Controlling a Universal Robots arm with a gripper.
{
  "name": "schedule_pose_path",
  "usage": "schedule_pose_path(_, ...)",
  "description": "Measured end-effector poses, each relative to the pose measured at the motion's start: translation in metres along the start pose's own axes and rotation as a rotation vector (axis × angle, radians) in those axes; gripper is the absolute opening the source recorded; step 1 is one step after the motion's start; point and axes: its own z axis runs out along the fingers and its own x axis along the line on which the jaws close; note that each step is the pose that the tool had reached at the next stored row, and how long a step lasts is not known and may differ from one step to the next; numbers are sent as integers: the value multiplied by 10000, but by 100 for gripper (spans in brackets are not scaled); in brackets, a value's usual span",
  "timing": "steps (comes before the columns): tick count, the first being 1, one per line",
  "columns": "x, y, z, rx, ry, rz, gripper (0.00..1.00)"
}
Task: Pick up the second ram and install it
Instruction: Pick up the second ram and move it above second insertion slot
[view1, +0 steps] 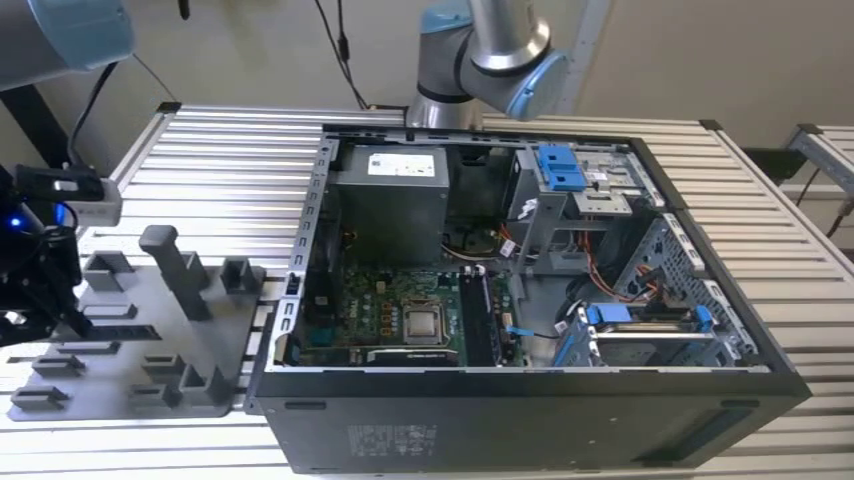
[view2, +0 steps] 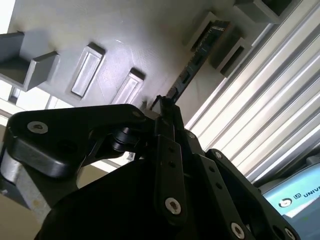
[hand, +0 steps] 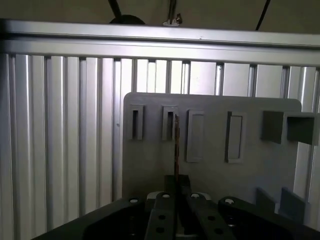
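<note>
The second ram (hand: 176, 145) shows edge-on as a thin dark strip held above the grey fixture tray (hand: 250, 170). In the second wrist view the second ram (view2: 192, 65) runs from my fingertips to its far end, free above a pair of tray posts. My gripper (view2: 164, 106) has its black fingers shut on the stick's near end, also seen in the first wrist view as the gripper (hand: 176, 182). In the exterior view my gripper (view1: 40, 300) hangs over the tray (view1: 147, 370) at the exterior view's left.
An open computer case (view1: 534, 400) lies on the slatted aluminium table (view1: 227, 150), with its motherboard (view1: 387, 320) and memory slots (view1: 478, 320) facing up. Upright posts (view1: 167, 265) rise from the tray beside my gripper. A second arm's base (view1: 474, 50) stands behind the case.
</note>
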Motion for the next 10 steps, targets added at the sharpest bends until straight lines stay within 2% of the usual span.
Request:
schedule_pose_path(1,0,0,-6,-3,-44,13,14)
schedule_pose_path(3,-1,-1,-31,-53,-83,25,14)
schedule_pose_path(8,-2,-12,-79,-164,-87,28,14)
schedule_pose_path(10,-3,-22,-100,-236,-88,30,14)
